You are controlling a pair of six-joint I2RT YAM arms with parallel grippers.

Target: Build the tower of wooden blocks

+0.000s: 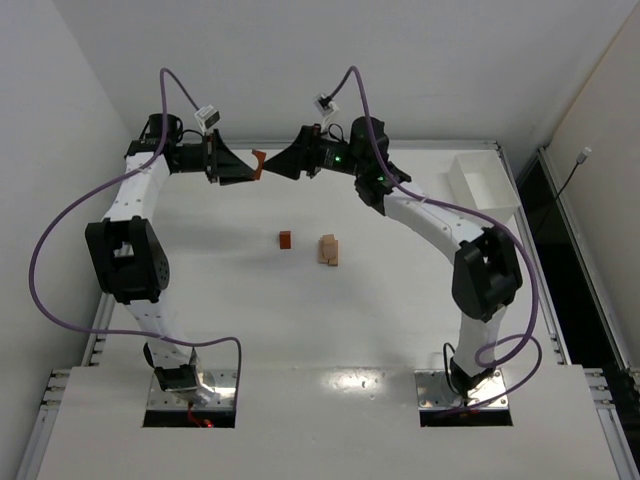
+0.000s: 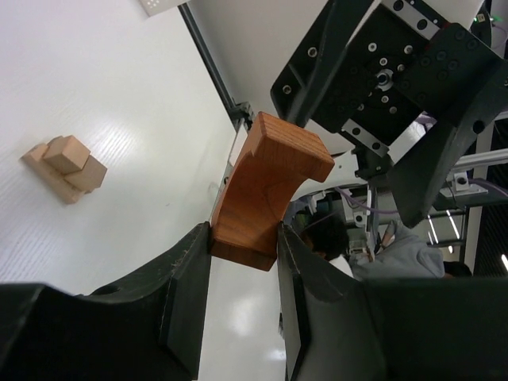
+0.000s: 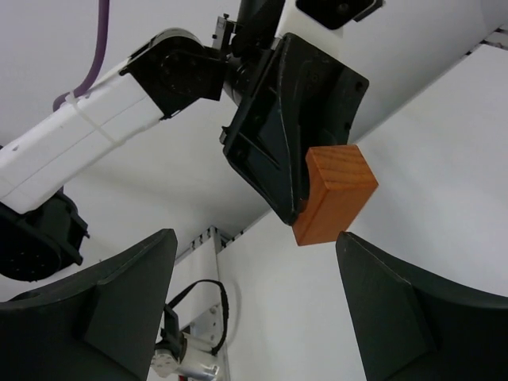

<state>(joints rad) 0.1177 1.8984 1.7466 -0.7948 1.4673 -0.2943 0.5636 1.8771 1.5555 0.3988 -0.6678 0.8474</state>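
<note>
My left gripper is shut on a reddish-brown notched block and holds it in the air over the table's far edge. In the left wrist view the block is clamped between both fingers. My right gripper is open and empty, facing the block from the right, a little apart from it. In the right wrist view the block sits just beyond the wide-open fingers. A reddish-brown cube and a small stack of pale tan blocks lie mid-table; the stack also shows in the left wrist view.
A white rectangular tray stands at the table's far right. The white back wall is close behind both grippers. The table's raised rim runs just under them.
</note>
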